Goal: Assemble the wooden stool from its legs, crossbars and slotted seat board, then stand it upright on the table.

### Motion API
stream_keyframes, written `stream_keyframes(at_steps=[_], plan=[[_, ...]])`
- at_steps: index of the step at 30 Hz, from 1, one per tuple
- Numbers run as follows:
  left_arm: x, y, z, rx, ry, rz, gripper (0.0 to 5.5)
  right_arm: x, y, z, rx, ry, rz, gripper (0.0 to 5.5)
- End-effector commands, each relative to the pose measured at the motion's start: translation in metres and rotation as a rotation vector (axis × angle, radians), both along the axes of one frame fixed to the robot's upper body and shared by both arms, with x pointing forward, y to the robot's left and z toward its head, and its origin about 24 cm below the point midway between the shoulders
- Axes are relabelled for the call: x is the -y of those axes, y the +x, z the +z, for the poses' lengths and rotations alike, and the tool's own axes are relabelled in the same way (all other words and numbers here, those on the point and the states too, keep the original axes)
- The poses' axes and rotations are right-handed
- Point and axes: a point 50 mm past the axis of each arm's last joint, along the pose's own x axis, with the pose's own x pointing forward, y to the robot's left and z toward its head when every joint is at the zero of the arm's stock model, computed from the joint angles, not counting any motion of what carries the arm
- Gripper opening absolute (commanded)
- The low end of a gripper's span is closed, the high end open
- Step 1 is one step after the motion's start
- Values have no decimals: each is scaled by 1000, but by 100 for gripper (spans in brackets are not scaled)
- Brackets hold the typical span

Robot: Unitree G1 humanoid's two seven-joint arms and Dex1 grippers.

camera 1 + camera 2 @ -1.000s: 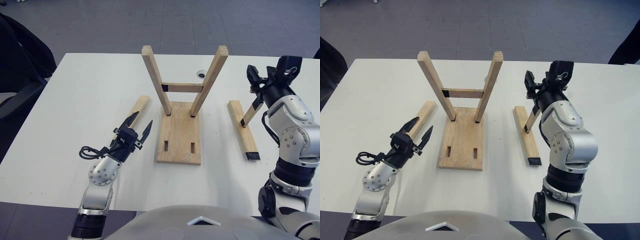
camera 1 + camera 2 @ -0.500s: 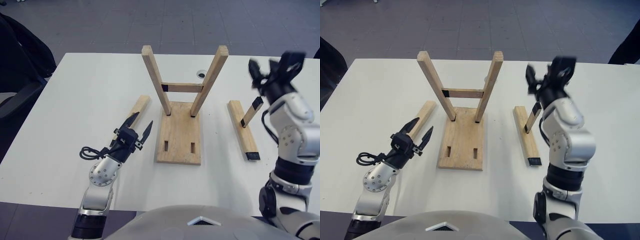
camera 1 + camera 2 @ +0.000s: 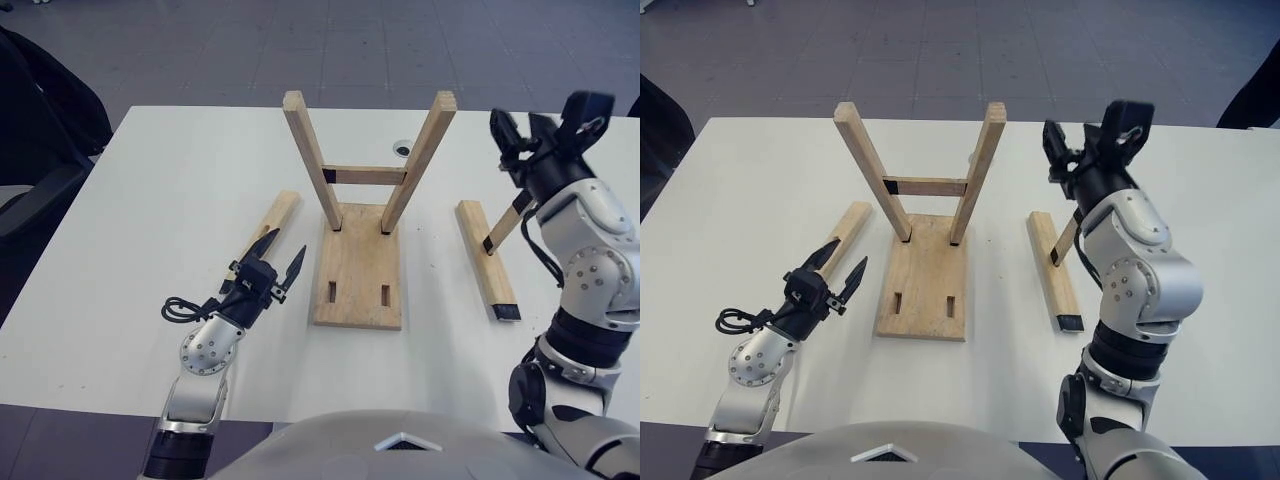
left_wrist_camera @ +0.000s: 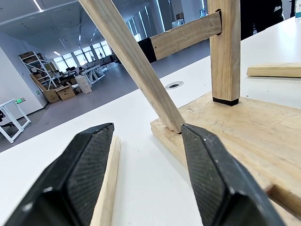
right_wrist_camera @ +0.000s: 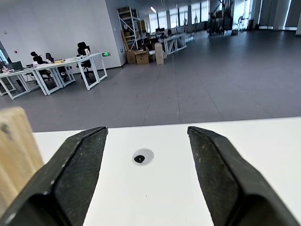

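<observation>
White counter [image 3: 150, 200], half-built stool at frame centre.
Lower left, the left tool [image 3: 284, 247] hovers wide open and empty beside a loose leg [image 3: 272, 222] lying lengthwise towards the upper right. The seat board [image 3: 357, 285] lies flat, long axis near-to-far; two legs [image 3: 310, 158] rise splayed from it, joined by a crossbar [image 3: 365, 175]. At right another leg [image 3: 485, 262] lies lengthwise, and the right tool [image 3: 538, 122] hangs above it, open and empty.

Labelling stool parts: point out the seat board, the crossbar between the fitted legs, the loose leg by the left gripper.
seat board [image 3: 356, 265], left eye view, bare middle of its top face.
crossbar [image 3: 366, 175], left eye view, mid-span.
loose leg [image 3: 277, 216], left eye view, far half.
</observation>
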Motion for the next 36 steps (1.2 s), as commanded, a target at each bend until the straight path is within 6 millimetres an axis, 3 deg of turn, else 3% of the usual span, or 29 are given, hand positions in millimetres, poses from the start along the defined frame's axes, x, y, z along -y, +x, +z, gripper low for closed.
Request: stream_keyframes(at_steps=[1,12,15,22,28,36], plan=[[-1,0,-3,0,4,16,264,-5,0,21,83,-64,-4,314],[-1,-1,-2,5,0,29,264,29,-8,13,84,-103,-130,314],[-1,-6,-3,-5,-4,38,264,41,-23,-2,41,-146,-159,314],[-4,-14,-8,-26,-2,70,264,77,-75,-67,-232,-191,-201,314],[-3,-15,-9,-34,-1,78,264,70,-111,-108,-410,-181,-56,314],[-4,-13,-10,-40,2,68,264,56,-125,-127,-512,-163,59,443]])
